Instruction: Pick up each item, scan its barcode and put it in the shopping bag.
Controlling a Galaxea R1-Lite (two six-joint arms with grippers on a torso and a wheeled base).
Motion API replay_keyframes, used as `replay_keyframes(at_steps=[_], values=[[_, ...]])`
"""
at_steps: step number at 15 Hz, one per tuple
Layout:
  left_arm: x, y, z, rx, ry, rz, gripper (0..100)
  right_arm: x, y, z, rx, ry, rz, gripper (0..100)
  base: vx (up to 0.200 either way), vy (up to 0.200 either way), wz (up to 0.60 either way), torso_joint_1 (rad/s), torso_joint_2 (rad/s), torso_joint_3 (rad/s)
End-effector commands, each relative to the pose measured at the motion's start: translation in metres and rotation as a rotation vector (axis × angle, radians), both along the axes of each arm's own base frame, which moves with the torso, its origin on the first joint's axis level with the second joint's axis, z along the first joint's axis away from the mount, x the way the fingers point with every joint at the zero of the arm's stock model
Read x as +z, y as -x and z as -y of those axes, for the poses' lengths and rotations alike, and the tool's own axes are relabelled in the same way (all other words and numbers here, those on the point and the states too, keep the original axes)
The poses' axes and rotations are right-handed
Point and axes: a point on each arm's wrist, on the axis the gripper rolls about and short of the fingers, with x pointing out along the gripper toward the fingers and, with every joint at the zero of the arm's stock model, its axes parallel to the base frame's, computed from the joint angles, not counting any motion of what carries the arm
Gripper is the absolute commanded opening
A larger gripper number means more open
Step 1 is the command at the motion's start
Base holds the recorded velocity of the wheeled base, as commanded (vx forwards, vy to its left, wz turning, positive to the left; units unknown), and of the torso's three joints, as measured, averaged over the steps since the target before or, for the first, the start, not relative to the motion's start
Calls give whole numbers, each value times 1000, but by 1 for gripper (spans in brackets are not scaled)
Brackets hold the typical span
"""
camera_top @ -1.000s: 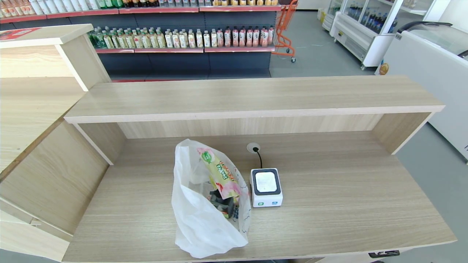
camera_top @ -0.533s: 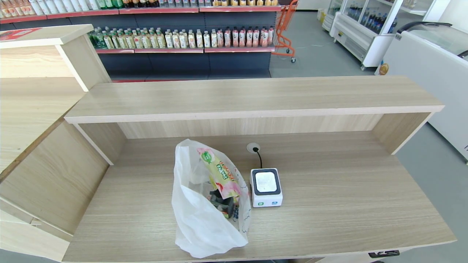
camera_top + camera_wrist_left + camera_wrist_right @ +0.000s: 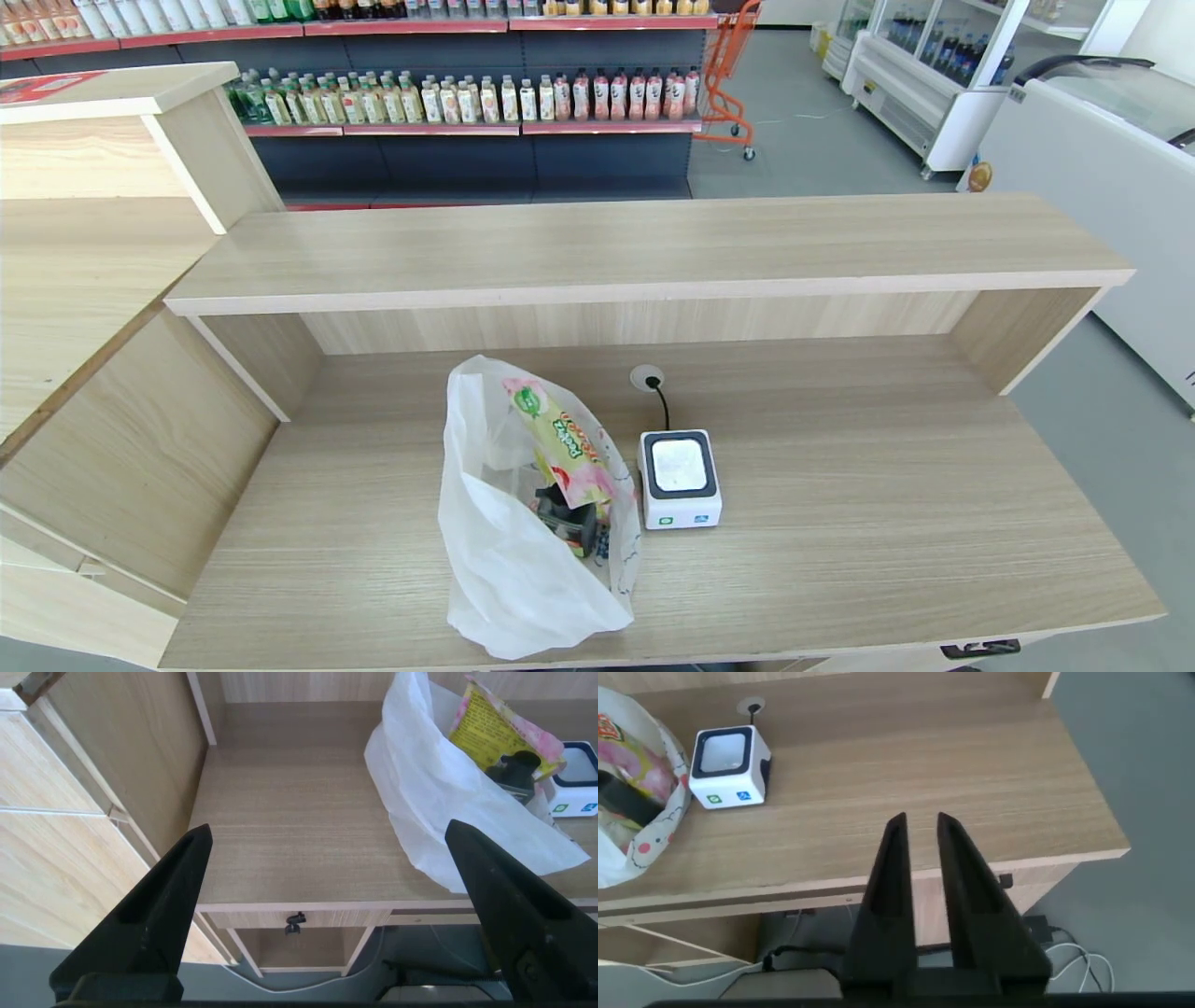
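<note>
— Anything moved since a second ago?

— Nothing I can see from the head camera. The shopping bag (image 3: 504, 560), the barcode scanner (image 3: 680, 478) and everything around them lie exactly as before.

— Your grippers?

— My left gripper (image 3: 329, 829) is spread wide with nothing in it, held back off the counter's near edge. My right gripper (image 3: 921, 817) is drawn narrow, only a slit between its fingers, and it holds nothing; it sits by the near edge too.

— Where are the goods?

— Already in the bag. The white plastic bag lies at about 6 o'clock on the counter (image 3: 840, 523), its mouth open toward 12. A yellow and pink snack packet (image 3: 560, 443) sticks out of it, with a dark item (image 3: 565, 518) lying just below. What that dark one is, I cannot tell.

— And the scanner?

— Just beside the bag, at its 3 o'clock, window facing up. Its cable (image 3: 661, 406) runs toward 12 o'clock into a grommet (image 3: 646, 376) in the light wood-grain top.

— The room?

— A raised ledge (image 3: 653, 243) closes the counter's far side. Beyond it, at 12 o'clock, shelves (image 3: 607, 126) carry rows of bottles (image 3: 467, 98). An orange trolley (image 3: 728, 65) stands at 1 o'clock, a glass-door cooler (image 3: 934, 56) and a chest freezer (image 3: 1102, 140) at 2.
</note>
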Motion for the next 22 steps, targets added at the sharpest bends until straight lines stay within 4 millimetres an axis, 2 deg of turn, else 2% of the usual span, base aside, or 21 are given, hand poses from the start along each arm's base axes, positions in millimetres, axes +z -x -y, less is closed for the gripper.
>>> replay_keyframes(at_steps=[1,11,14,22], values=[[0,0,0,1,-1,0,100,0,0,0,-4,-22,-5,0,0,0,0,0,0,0],[0,0,0,0,0,0,100,0,0,0,-9,-34,-4,0,0,0,0,0,0,0],[0,0,0,1,0,0,100,0,0,0,-9,-34,-4,0,200,0,0,-1,-2,4],[0,0,0,0,0,0,100,0,0,0,-10,-34,-4,0,0,0,0,0,0,0]])
